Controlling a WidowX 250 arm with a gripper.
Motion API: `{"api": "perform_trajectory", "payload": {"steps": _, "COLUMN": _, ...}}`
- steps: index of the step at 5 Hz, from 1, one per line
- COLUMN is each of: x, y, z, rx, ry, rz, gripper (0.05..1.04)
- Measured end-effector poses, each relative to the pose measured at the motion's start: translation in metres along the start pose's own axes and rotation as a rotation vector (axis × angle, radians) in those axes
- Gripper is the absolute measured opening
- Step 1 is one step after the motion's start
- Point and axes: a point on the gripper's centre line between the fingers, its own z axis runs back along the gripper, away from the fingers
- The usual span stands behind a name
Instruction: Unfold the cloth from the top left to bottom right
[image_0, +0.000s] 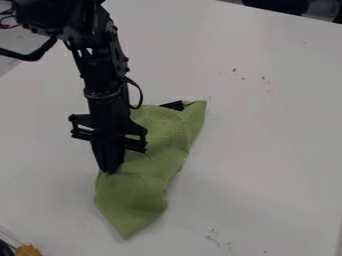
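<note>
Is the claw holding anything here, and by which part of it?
Can't be told: the claw is down at the picture-left edge of the green cloth, but whether it grips there isn't clear.

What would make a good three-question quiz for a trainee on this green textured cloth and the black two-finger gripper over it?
1. Multiple choice: as the picture shows it, which side of the green textured cloth is the black two-finger gripper at?
A) Left
B) Right
C) Upper right corner

2. True or false: the cloth is already spread out as a full, flat square.

3. Fill in the blank: toward the bottom of the picture, the cloth narrows to a ____ on the smooth, pale tabletop.

Key: 1. A; 2. False; 3. point
</note>
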Motion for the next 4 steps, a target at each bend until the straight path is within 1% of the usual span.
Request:
{"api": "perform_trajectory", "payload": {"steps": 1, "x": -0.003, "y": -0.009, "z": 0.024, "rx": 0.048, "ry": -0.046, "rz": -0.012, "gripper": 0.051}}
{"api": "perform_trajectory", "payload": {"steps": 2, "x": -0.007, "y": -0.028, "z": 0.04, "rx": 0.101, "ry": -0.081, "rz": -0.04, "gripper": 0.051}}
{"api": "perform_trajectory", "payload": {"steps": 3, "x": 0.002, "y": -0.057, "z": 0.049, "rx": 0.143, "ry": -0.104, "rz": -0.114, "gripper": 0.051}}
{"api": "perform_trajectory", "payload": {"steps": 4, "x": 0.007, "y": -0.083, "z": 0.049, "rx": 0.185, "ry": -0.098, "rz": -0.182, "gripper": 0.051}}
